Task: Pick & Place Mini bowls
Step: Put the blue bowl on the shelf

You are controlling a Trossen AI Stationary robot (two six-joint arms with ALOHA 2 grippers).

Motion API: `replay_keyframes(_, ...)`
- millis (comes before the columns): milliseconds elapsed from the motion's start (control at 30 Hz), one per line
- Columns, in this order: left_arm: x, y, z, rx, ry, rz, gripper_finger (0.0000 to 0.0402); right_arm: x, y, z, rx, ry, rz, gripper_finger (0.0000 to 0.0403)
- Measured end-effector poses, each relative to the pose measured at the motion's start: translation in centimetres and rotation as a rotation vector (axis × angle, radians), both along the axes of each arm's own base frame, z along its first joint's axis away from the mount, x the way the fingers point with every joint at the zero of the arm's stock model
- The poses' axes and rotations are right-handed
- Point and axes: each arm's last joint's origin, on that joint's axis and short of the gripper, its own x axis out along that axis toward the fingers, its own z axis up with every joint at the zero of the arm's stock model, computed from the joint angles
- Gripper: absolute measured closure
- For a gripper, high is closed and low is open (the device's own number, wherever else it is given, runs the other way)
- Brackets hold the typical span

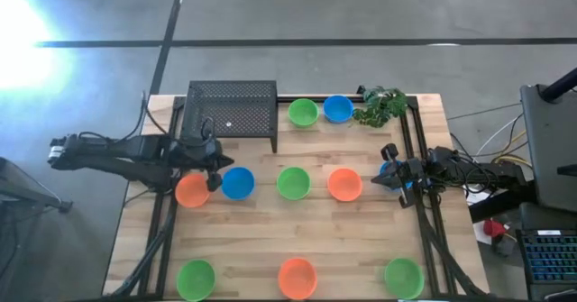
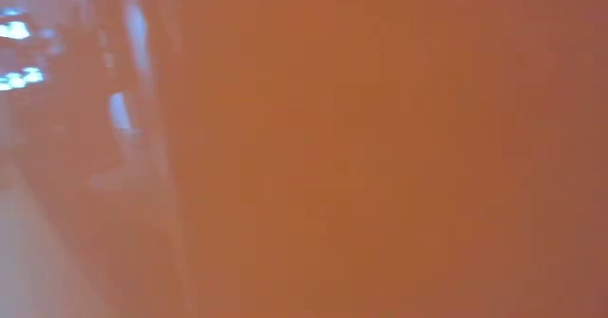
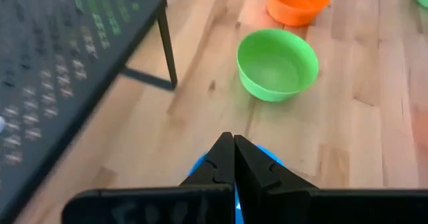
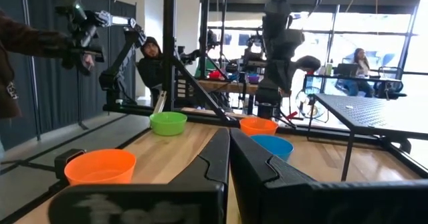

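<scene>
No bowl is held: the closed left pincer (image 1: 215, 181) is poised between an orange bowl (image 1: 192, 191) and a blue bowl (image 1: 238, 183), the closed right pincer (image 1: 380, 182) waits beyond, and the task probably remains barely begun.

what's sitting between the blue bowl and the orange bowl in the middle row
A green bowl sits between the blue bowl and the orange bowl, seen in the high view.
</scene>
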Motion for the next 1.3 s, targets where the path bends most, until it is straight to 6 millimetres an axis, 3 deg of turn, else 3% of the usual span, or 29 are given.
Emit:
replay_keyframes(800, 1.2, -0.3, -1.8, -0.212, 0.11, 0.102, 0.04, 0.0, 0.0, 0.0, 0.005, 0.002, 0.001, 0.0394)
replay_keyframes(1300, 0.8, -0.2, -3.5, -0.18, 0.322, 0.142, 0.0313, 0.0, 0.0, 0.0, 0.007, 0.003, 0.001, 0.0394)
